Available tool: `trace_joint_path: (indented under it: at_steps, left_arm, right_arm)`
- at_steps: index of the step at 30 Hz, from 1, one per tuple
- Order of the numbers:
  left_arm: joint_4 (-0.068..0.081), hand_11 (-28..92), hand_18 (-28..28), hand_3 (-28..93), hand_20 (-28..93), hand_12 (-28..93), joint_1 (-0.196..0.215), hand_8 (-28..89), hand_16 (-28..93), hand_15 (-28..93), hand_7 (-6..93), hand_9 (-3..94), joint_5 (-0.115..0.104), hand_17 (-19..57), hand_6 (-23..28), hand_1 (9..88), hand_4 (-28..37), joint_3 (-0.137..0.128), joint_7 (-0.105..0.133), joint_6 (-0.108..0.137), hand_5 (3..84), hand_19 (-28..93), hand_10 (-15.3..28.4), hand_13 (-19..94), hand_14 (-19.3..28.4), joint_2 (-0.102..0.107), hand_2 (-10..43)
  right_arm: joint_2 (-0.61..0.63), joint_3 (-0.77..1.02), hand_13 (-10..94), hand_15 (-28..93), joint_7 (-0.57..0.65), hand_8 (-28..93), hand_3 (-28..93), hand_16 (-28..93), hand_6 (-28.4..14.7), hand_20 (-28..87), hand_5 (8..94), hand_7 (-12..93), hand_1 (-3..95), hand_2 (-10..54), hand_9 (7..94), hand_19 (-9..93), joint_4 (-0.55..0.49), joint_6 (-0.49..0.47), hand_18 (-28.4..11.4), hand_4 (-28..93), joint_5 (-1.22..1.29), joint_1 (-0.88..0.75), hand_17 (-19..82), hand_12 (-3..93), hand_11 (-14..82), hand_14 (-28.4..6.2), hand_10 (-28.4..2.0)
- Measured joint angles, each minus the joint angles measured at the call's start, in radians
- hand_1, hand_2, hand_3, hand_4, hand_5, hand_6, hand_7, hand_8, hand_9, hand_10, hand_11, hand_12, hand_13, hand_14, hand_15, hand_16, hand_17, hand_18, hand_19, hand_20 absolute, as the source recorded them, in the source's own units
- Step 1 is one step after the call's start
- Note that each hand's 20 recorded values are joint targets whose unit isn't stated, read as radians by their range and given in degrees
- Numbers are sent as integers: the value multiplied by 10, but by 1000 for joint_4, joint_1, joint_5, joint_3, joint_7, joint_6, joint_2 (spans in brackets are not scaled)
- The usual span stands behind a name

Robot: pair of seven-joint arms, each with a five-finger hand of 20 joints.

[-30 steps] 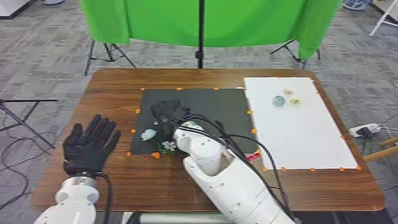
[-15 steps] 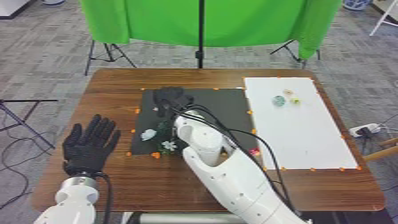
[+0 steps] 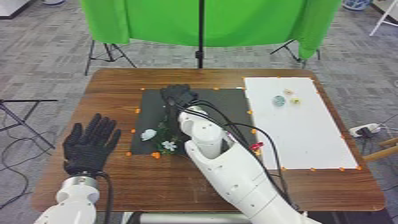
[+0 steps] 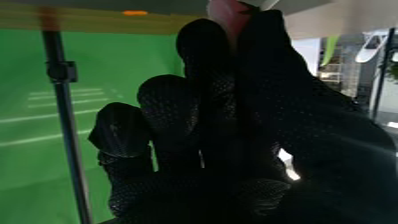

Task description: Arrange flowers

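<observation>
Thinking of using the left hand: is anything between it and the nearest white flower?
Nothing visible: between the left hand and that white flower lie only flat tabletop and the edge of the black mat with its orange marks.

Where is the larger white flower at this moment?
In the head view, the larger white flower lies near the black mat's left edge, just up and left of the smaller white flower.

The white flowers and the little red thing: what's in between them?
In the head view, mostly the robot's white right arm, slanting across between the white flowers and the red thing.
</observation>
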Motion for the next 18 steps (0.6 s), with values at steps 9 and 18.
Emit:
trace_joint_path:
  at_steps: [9,18]
  left_arm:
    - [0,259,148,766,143,92,-3,-103,-99,426,131,419,-5,-82,111,279,-283,3,3,0,481,409,164,305,163,4,160]
    - [0,260,148,768,143,92,-4,-103,-99,426,133,419,-11,-82,112,280,-283,6,7,0,483,409,164,304,163,6,158]
  right_arm:
    - [3,-21,628,746,-1,-71,686,364,-18,590,653,322,587,-95,743,932,-13,-6,-251,-283,2,0,341,414,237,-128,-119]
    - [10,-37,620,748,-4,-158,688,351,-13,586,650,238,570,-95,742,932,-42,-31,-253,-283,4,-1,333,405,206,-132,-122]
